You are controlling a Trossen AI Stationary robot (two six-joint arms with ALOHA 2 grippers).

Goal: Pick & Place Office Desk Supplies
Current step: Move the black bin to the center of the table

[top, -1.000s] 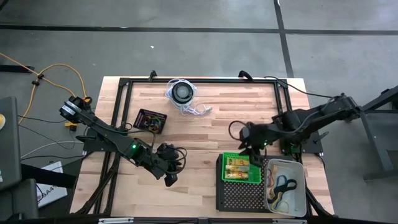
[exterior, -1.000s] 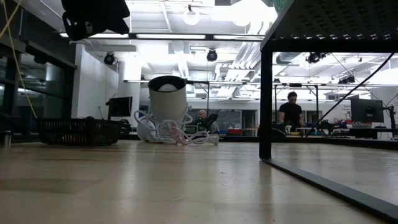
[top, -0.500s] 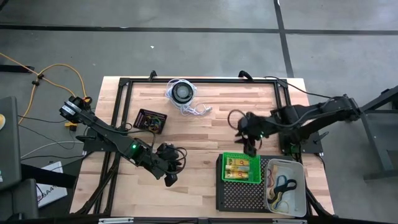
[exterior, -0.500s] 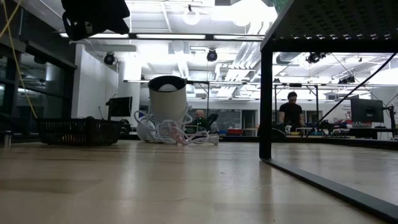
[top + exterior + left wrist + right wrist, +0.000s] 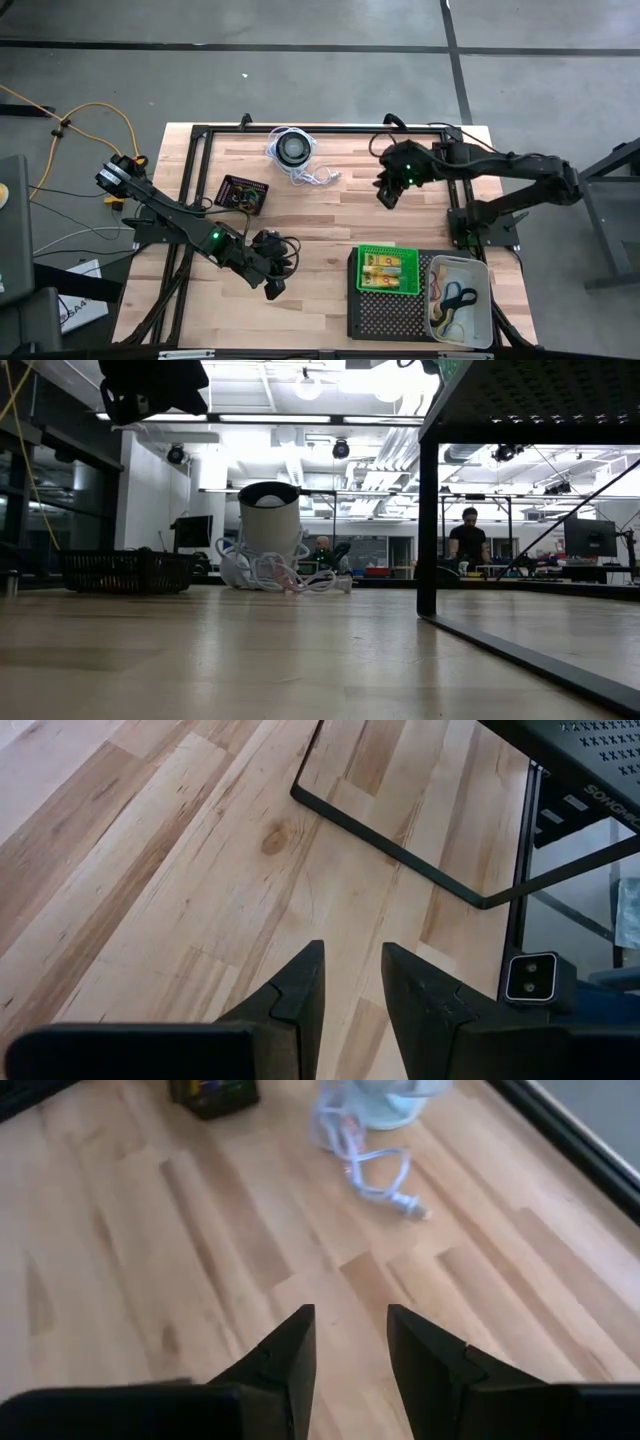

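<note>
Office supplies lie in three containers. A small black basket [image 5: 243, 192] at the far left holds tiny coloured items. A green basket [image 5: 387, 270] holds yellow packets [image 5: 383, 268]. A white bin [image 5: 458, 298] holds scissors. My left gripper [image 5: 272, 288] hovers open over bare wood near the front left [image 5: 350, 952], nothing between its fingers. My right gripper [image 5: 385, 198] hangs open above the table's far middle [image 5: 350, 1315], empty, facing the small black basket [image 5: 212, 1095].
A white cylinder with a dark open top and a white coiled cord [image 5: 292, 150] stands at the far edge, its cord end [image 5: 375, 1170] ahead of my right gripper. The green basket sits on a large black perforated tray [image 5: 385, 318] at the front right. Bare wood lies mid-table [image 5: 320, 225].
My right gripper has swung from above the green basket toward the table's far edge, turning to face the far left of the table. Its fingers keep the same gap and carry nothing.
</note>
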